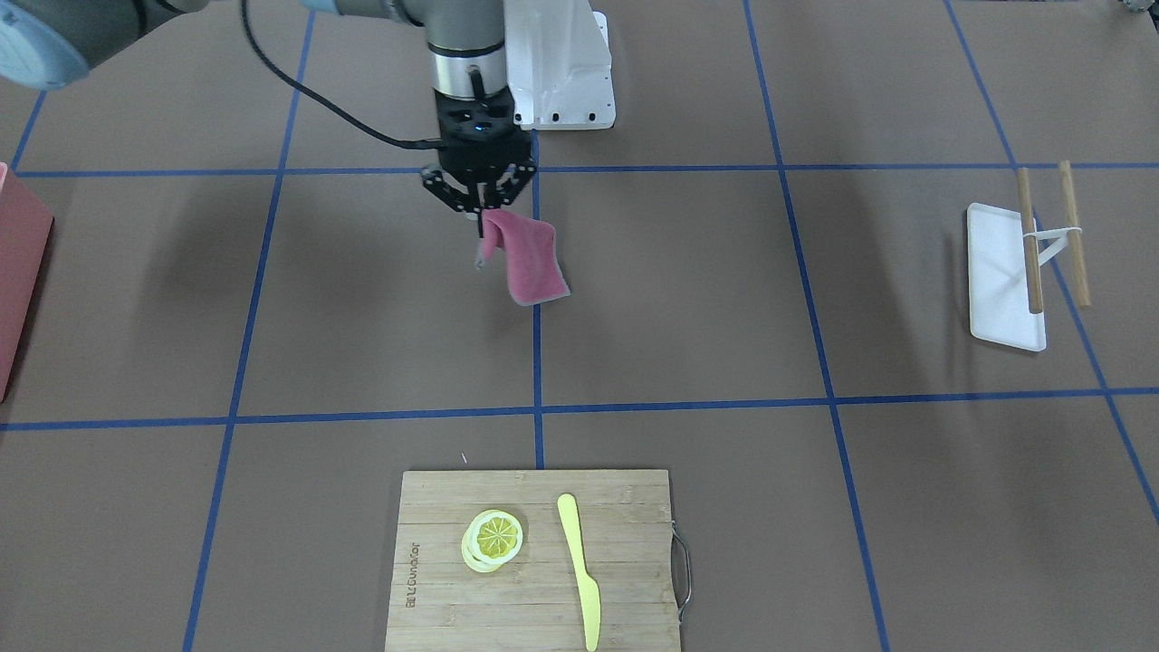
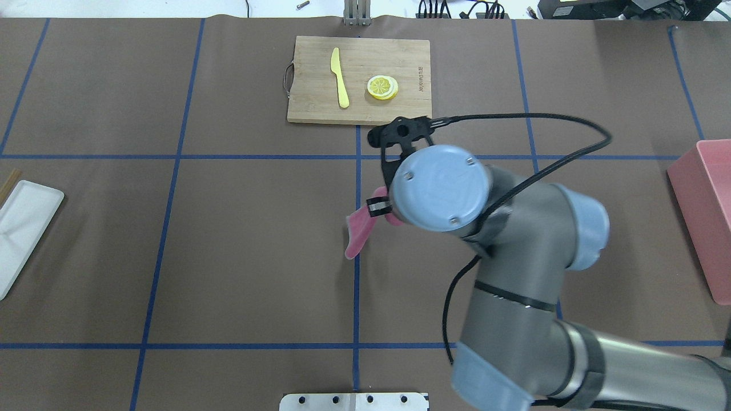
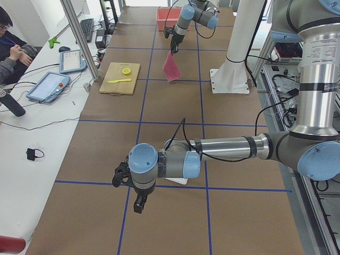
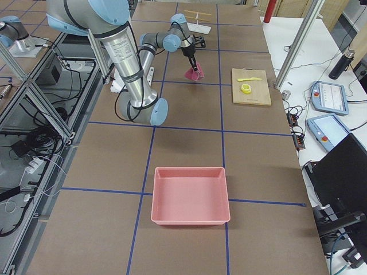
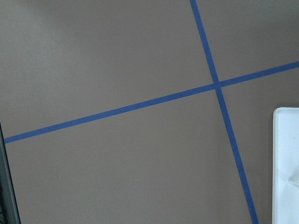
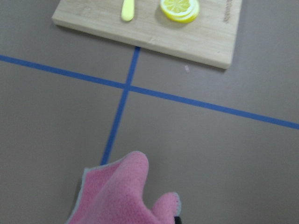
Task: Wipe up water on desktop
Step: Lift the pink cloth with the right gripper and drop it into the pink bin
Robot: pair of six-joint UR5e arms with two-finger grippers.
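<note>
"Pink cloth?"
"Pinched in my right gripper, hanging below the jaws — desktop directly underneath."
"Left gripper?"
"Pointing down over the same desktop; jaws spread or pressed together, I cannot tell."

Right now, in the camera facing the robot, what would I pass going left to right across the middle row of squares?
A pink bin → the pink cloth hanging from the right pincer → the white tray.

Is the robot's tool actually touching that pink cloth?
Touching. The front-facing view shows the right tool pinching the top corner of the pink cloth, which hangs down from it.
</note>
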